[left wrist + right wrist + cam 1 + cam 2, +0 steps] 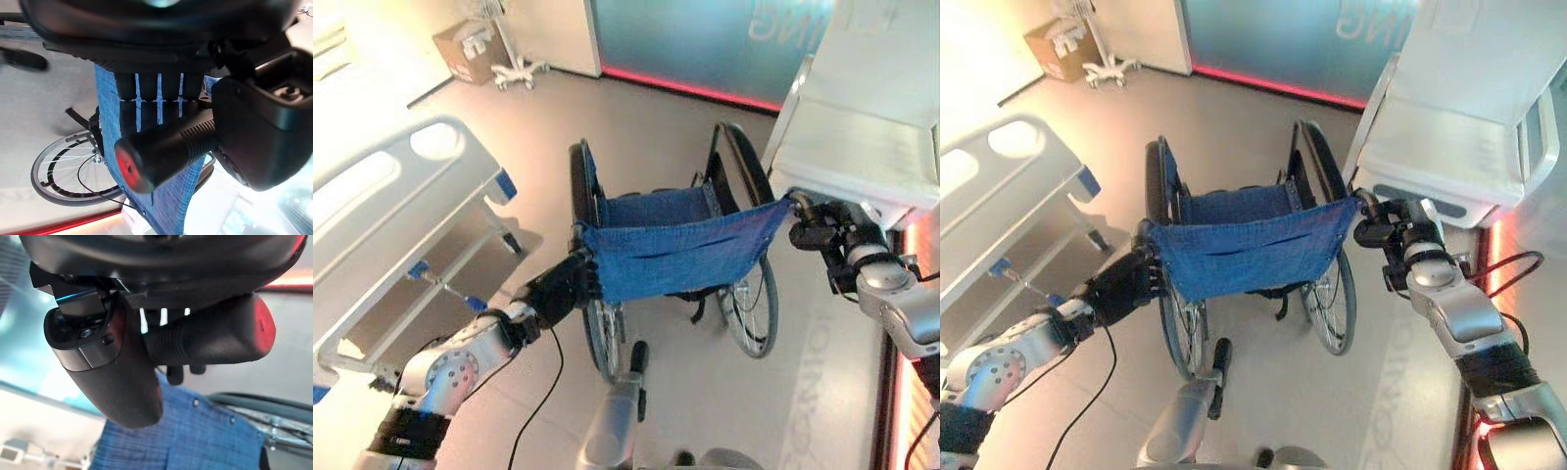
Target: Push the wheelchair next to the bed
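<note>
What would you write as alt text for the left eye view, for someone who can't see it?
A robot grips both push handles of a wheelchair with a blue fabric backrest, its left hand and right hand each curled round one. A white hospital bed stands on the robot's left, a white chair on its right.

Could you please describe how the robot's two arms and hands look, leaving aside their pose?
Both arms are silver-grey metal with rounded joint housings; the left arm's housing shows a ring of small holes. Each ends in a dark, almost black hand: the left hand and right hand. Close up, the casings are smooth, matt and blocky, with small screws.
</note>
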